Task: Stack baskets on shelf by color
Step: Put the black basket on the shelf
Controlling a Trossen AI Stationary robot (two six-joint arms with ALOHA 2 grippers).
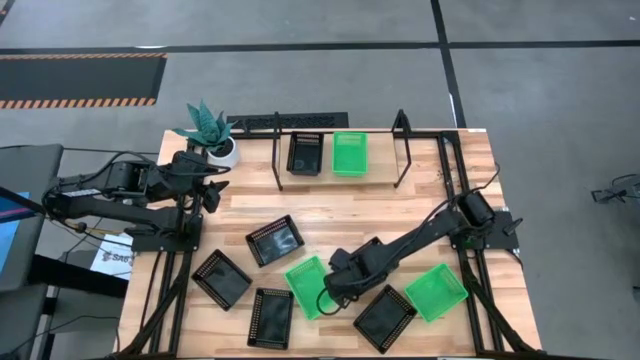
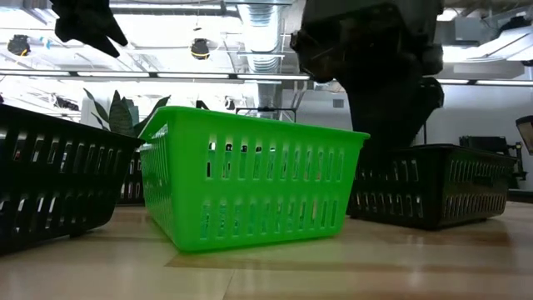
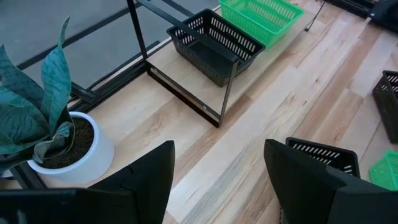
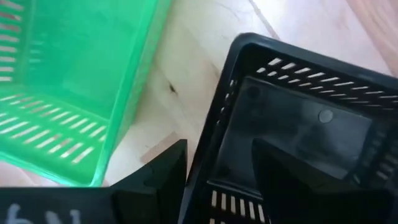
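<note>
My right gripper (image 1: 333, 285) (image 4: 219, 149) is open and low over the near middle of the table. It straddles the side wall (image 4: 227, 99) of a black basket (image 1: 385, 318) (image 2: 441, 192), with one finger inside and one outside toward a green basket (image 1: 308, 287) (image 4: 56, 81). I see no touch. My left gripper (image 1: 210, 190) (image 3: 217, 149) hangs open and raised near the potted plant. The shelf (image 1: 403, 150) (image 3: 186, 93) at the far edge holds one black basket (image 1: 305, 153) and one green basket (image 1: 350, 153), side by side on its board.
Three more black baskets (image 1: 275, 240) (image 1: 221, 278) (image 1: 270, 318) lie on the near left of the table, and another green basket (image 1: 437, 292) on the near right. A teal plant in a white pot (image 1: 215, 140) (image 3: 68, 149) stands at the far left. Bare wood lies between the shelf and the baskets.
</note>
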